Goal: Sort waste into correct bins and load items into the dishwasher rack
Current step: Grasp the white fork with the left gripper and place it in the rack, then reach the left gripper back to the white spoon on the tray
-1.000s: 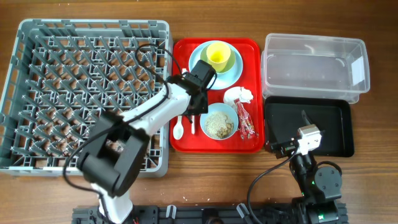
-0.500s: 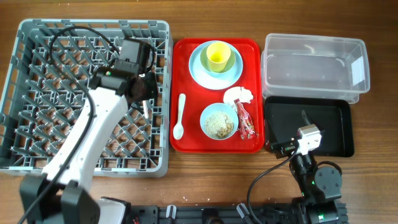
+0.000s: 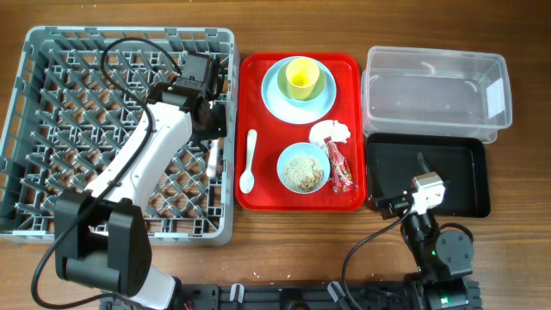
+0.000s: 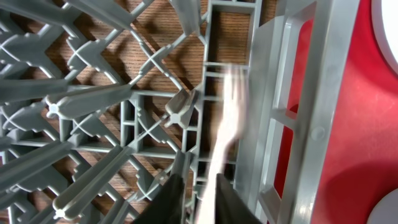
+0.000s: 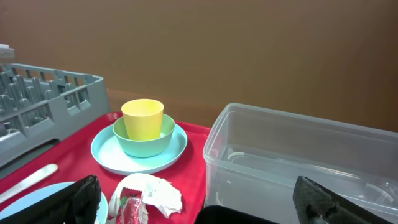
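The left gripper (image 4: pixel 200 190) hangs just inside the rack's (image 3: pixel 129 34) right wall, its fingers narrowly apart around the fork (image 4: pixel 227 118). I can't tell if they are gripping it. The fork lies blurred along that wall, probably to be dropped there.

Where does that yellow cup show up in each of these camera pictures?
Overhead: yellow cup upper middle, at the red tray's top end.
Left wrist: not in it; the tray's red floor shows, at right.
Right wrist: cup left of centre, at the tray's far end.
Shared landmark: the red tray.
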